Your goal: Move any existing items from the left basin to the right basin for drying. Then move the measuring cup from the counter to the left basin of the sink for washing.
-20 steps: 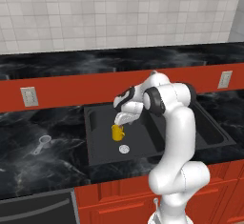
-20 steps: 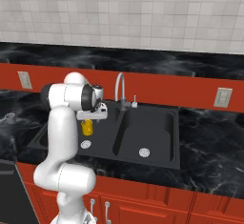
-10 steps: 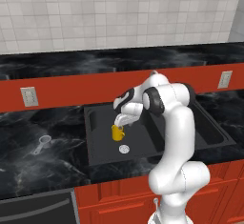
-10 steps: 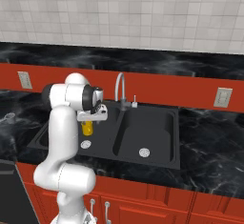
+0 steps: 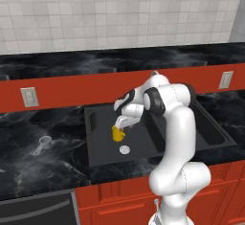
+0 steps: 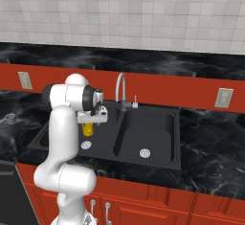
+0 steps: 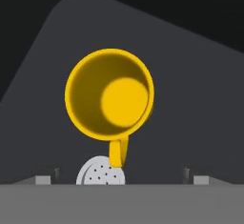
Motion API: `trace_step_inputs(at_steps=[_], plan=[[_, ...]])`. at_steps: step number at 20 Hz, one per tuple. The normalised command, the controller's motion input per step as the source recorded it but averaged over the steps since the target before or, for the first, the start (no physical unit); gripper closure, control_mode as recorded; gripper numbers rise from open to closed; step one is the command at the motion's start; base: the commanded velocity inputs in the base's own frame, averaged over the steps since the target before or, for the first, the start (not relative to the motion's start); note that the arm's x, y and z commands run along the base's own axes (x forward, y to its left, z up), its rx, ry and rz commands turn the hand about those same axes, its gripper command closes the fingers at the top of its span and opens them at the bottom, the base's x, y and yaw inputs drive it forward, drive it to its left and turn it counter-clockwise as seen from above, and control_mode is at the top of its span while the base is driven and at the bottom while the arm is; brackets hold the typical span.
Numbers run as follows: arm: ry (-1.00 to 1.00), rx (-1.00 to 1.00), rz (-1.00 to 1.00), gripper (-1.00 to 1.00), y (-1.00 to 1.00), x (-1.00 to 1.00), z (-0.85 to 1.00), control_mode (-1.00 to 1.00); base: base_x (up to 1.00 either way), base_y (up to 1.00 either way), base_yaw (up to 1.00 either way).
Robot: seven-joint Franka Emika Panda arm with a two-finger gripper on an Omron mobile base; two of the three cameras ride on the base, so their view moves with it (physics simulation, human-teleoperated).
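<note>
While I hover: hand [image 7: 122, 180] open above yellow mug [image 7: 110, 94], handle at 6 o'clock
Done: nothing moved
Left: mug to right basin [image 6: 153, 133]; measuring cup [image 5: 43, 143] off worktop [image 5: 28, 162]

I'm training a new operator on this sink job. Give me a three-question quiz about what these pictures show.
1. True or false: the mug sits upright in the left basin.
2. Where is the measuring cup? A) right basin B) counter C) in the jaws
3. Fill in: the gripper hangs above the mug with its jaws ____.

Key: 1 true; 2 B; 3 open.
</note>
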Motion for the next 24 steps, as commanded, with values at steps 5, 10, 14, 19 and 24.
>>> trace_step_inputs(at_steps=[5, 10, 14, 19, 24], plan=[[0.00, 0.00, 0.00, -1.00, 0.00, -0.18, -0.11, -1.00, 0.00, 0.00, 0.00], [-0.01, 0.00, 0.00, -1.00, 0.00, -0.01, -0.08, -1.00, 0.00, 0.00, 0.00], [0.00, 0.00, 0.00, -1.00, 0.03, 0.06, -0.14, -1.00, 0.00, 0.00, 0.00], [0.00, 0.00, 0.00, -1.00, 0.03, 0.01, -0.16, -1.00, 0.00, 0.00, 0.00], [-0.01, 0.00, 0.00, -1.00, 0.03, 0.03, -0.08, -1.00, 0.00, 0.00, 0.00]])
